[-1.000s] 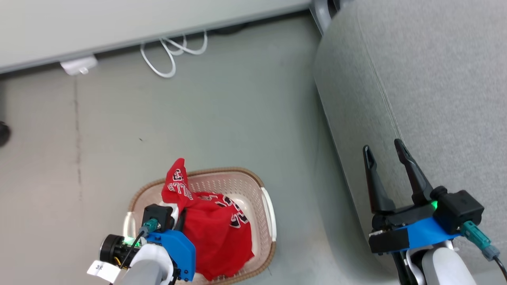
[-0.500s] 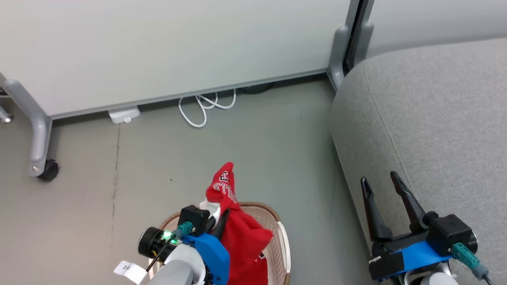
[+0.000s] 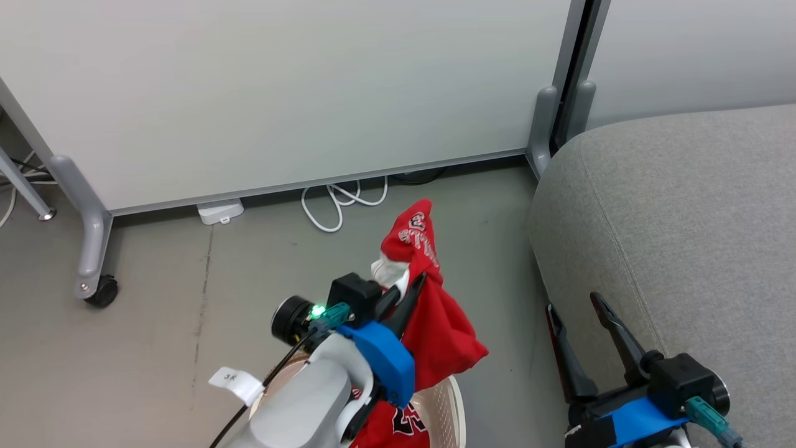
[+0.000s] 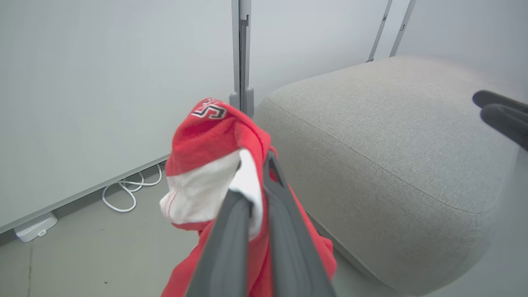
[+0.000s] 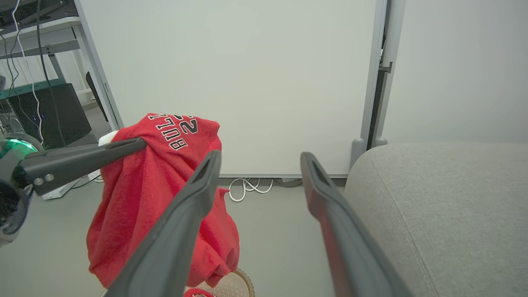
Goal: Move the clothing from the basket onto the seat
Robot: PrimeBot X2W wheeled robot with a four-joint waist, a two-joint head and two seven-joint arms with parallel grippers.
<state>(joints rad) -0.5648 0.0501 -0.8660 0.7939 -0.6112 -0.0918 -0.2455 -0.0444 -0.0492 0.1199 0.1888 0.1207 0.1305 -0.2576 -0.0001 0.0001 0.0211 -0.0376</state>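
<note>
My left gripper [image 3: 412,284] is shut on a red jersey [image 3: 443,330], one piece of the clothing, which hangs bunched from its fingers above the basket [image 3: 459,407]. In the left wrist view the fingers [image 4: 284,222] pinch red and white fabric [image 4: 210,136]. A second red jersey [image 3: 388,430] lies in the basket beneath. The grey seat [image 3: 684,218] stands to the right of the held jersey. My right gripper [image 3: 573,303] is open and empty beside the seat's front edge; its view shows the hanging jersey [image 5: 156,185] at left and the seat [image 5: 445,198] at right.
A white partition panel [image 3: 280,93] stands behind, on a grey leg with a caster [image 3: 93,274]. A coiled white cable [image 3: 339,205] and a white power strip [image 3: 219,211] lie at its base. A rack with a dark computer case [image 5: 53,115] stands at far left.
The head camera has tilted up. My left gripper has raised the jersey up out of the basket and toward the seat. The right gripper stays open.
</note>
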